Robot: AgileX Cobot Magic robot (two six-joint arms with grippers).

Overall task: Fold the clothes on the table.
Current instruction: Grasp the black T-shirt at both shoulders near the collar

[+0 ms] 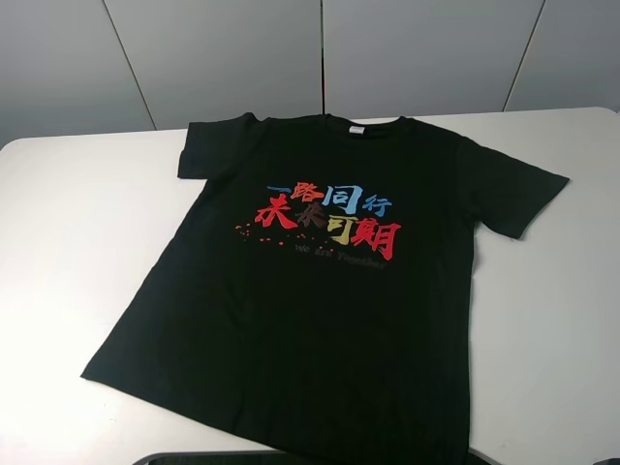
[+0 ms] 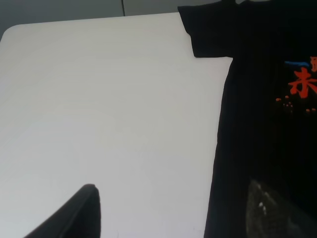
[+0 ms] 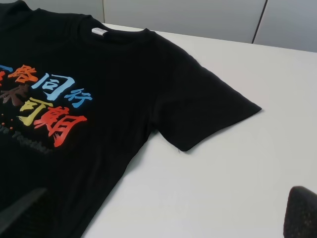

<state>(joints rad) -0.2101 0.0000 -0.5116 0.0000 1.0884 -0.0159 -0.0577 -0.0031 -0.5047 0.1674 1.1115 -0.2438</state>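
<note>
The clothes [image 1: 329, 291] are one black T-shirt lying flat and face up on the white table [image 1: 68, 223], collar toward the far edge, both sleeves spread. Red, blue and yellow characters [image 1: 325, 218] cross the chest. Neither gripper shows in the high view. In the left wrist view my left gripper [image 2: 172, 187] stands open above the shirt's [image 2: 257, 124] side edge, one finger [image 2: 79, 215] over bare table [image 2: 99, 99] and the other over the cloth. In the right wrist view my right gripper [image 3: 171, 192] is open too, straddling the other side edge below the sleeve [image 3: 208, 109].
Bare white tabletop [image 1: 562, 320] runs wide on both sides of the shirt. Grey wall panels [image 1: 310, 48] stand behind the far edge. A dark bar [image 1: 203, 457] shows at the near edge in the high view.
</note>
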